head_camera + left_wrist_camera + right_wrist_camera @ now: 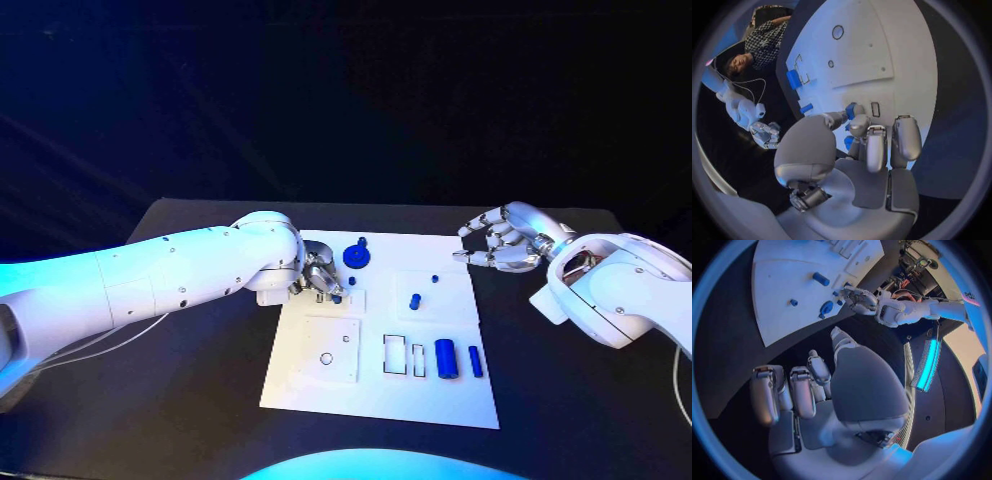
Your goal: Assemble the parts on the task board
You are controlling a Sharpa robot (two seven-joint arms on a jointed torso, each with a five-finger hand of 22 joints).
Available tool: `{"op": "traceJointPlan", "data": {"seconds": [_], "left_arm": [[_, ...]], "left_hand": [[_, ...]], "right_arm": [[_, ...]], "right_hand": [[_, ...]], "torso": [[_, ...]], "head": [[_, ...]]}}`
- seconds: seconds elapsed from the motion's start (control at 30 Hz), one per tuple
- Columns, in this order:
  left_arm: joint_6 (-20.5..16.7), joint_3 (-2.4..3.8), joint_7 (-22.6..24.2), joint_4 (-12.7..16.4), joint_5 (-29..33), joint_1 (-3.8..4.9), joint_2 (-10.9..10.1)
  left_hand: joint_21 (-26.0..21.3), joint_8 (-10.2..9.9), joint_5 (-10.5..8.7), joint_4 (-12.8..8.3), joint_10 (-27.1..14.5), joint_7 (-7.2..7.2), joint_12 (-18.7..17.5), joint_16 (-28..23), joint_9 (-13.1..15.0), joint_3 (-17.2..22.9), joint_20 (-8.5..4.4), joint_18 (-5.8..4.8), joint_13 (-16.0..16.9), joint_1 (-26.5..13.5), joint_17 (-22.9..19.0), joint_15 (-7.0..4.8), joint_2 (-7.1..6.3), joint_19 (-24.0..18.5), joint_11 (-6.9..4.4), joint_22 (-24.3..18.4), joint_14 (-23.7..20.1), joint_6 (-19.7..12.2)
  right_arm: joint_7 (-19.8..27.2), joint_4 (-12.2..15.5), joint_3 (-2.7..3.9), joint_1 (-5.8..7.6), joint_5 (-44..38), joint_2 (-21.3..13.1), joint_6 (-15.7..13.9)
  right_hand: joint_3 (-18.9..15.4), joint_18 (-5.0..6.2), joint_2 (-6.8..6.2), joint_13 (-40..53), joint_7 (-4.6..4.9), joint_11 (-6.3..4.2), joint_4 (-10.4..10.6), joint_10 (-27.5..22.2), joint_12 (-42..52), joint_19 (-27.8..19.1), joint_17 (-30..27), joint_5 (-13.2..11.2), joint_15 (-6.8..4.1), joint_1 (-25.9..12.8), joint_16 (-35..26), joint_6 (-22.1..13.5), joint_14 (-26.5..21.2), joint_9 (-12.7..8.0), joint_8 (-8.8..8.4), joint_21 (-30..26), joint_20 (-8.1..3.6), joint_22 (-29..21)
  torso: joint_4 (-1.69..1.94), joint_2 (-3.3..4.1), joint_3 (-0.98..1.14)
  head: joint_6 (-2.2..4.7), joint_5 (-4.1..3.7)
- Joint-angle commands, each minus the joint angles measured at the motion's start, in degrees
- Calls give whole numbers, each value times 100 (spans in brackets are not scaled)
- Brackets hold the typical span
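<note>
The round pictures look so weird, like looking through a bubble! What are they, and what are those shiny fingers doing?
This is a robot with two white arms and silver hands. The square picture comes from a camera on its head, looking down at a black table. The round ones come from cameras on its wrists, so each shows that arm's own hand up close.

On the table lies a white task board with small blue parts on it. The left hand is over the board, its fingers at a small blue piece; whether it truly grips it, I cannot tell. The right hand hovers beside the board, fingers curled, holding nothing.
</note>
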Motion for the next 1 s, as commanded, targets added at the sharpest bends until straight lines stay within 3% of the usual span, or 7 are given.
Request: {"op": "traceJointPlan", "data": {"seconds": [0.03, 0.3, 0.43, 0.47, 0.57, 1.0], "left_arm": [[37, -3, -1, -7, 67, -8, 28], [105, -4, -5, -9, 89, -7, 30], [133, -4, -7, -20, 70, -7, 25], [141, -4, -8, -24, 58, -7, 25], [152, -4, -9, -33, 37, -7, 25], [144, -4, -10, -54, 17, -7, 27]], "left_hand": [[-38, -27, -2, -793, -35, -12, -25, -26, -6, 758, 0, -58, 11, -8, 1205, 24, 44, -29, 3, -2, 504, -53], [-36, -59, -4, -832, -22, -2, -3, -21, -8, 703, 14, -60, 37, -31, 1217, 37, -32, -23, 15, 10, 508, -23], [-40, -110, -4, -746, -19, 0, 11, -26, -12, 521, 31, -59, 45, -218, 1206, 49, -188, -22, 23, 13, 505, 32], [-44, -123, -3, -627, -14, 3, 20, -30, -13, 352, 38, -58, 54, -390, 1199, 57, -289, -24, 29, 9, 503, 76], [-52, -170, -1, -400, -20, 2, 29, -35, -12, -13, 46, -56, 55, -657, 1189, 57, -418, -26, 30, 6, 499, 144], [-62, -265, 2, 50, -19, -8, 59, -36, 38, -830, 43, -57, 74, -789, 1192, 49, -533, -13, 23, 22, 500, 222]], "right_arm": [[20, 2, 2, -4, -76, -1, 101], [22, -3, 1, -6, -76, 1, 108], [28, -6, 1, -7, -76, 0, 105], [29, -6, 1, -7, -76, 0, 105], [33, -7, 1, -7, -76, 0, 108], [46, -8, 1, -9, -76, -4, 105]], "right_hand": [[-47, 78, 12, -7, 11, -18, -1, -38, -15, 338, 1189, 5, -3, -25, -30, 40, 508, -9, 20, -32, 18, 1321], [-66, 80, 18, -16, 9, -20, -2, -45, -17, 333, 1185, -2, -6, -26, -32, 45, 507, -14, 30, -44, 15, 1317], [-70, 81, 17, -19, 9, -20, -1, -48, -19, 331, 1178, -6, -6, -28, -36, 44, 505, -15, 30, -47, 15, 1316], [-70, 81, 17, -19, 9, -20, -1, -48, -19, 331, 1178, -6, -6, -28, -36, 44, 505, -15, 30, -47, 15, 1316], [-78, 82, 12, -24, 10, -20, 2, -53, -23, 329, 1176, -11, -6, -35, -37, 42, 504, -17, 30, -51, 15, 1315], [-116, 81, 4, -16, 12, -18, 9, -42, -11, 332, 1185, -53, -5, -63, -33, 31, 507, -24, 29, -47, 14, 1317]], "torso": [[1, -1, 2], [4, -3, 3], [5, -1, 1], [5, -1, 0], [4, -2, 0], [1, -1, 3]], "head": [[-13, -8], [-19, -9], [-20, -11], [-20, -11], [-19, -10], [-20, -2]]}}
